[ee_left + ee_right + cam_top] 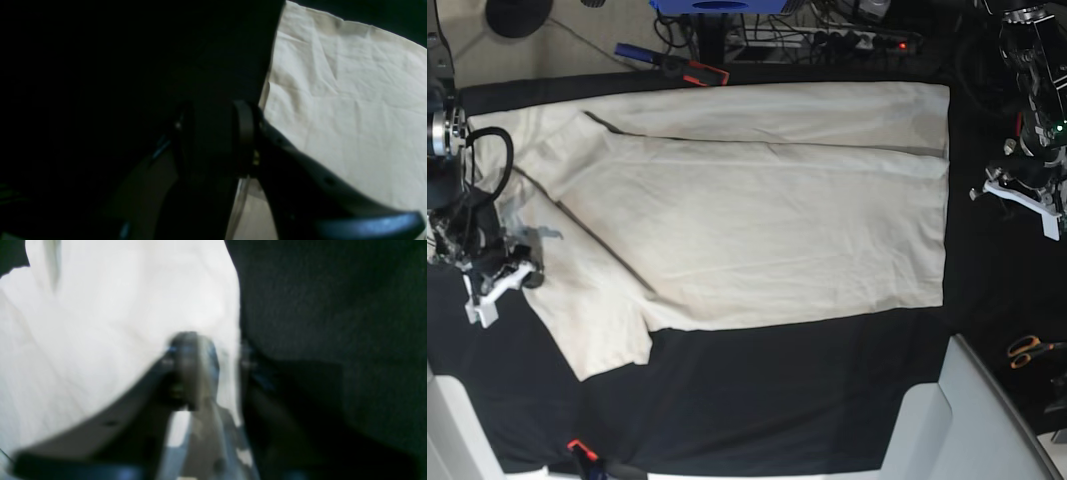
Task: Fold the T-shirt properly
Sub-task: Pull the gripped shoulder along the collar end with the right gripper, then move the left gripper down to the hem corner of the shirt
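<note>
The cream T-shirt (757, 220) lies spread flat on the black table cover (777, 400), hem toward the right and sleeves toward the left. My right gripper (502, 275) sits at the left end by the lower sleeve. In the right wrist view, which is blurred, the gripper (227, 366) has its jaws close together with the edge of the T-shirt (100, 323) between them. My left gripper (1025, 195) hovers over the black cover, right of the hem. In the left wrist view this gripper (213, 140) stands open over dark cover, with the T-shirt (350, 100) beside it.
Orange-handled scissors (1030, 350) lie at the right edge. A white panel (967, 420) fills the lower right corner. A power strip and cables (827, 40) run along the far side, and a blue and red tool (672, 65) lies near the shirt's top edge.
</note>
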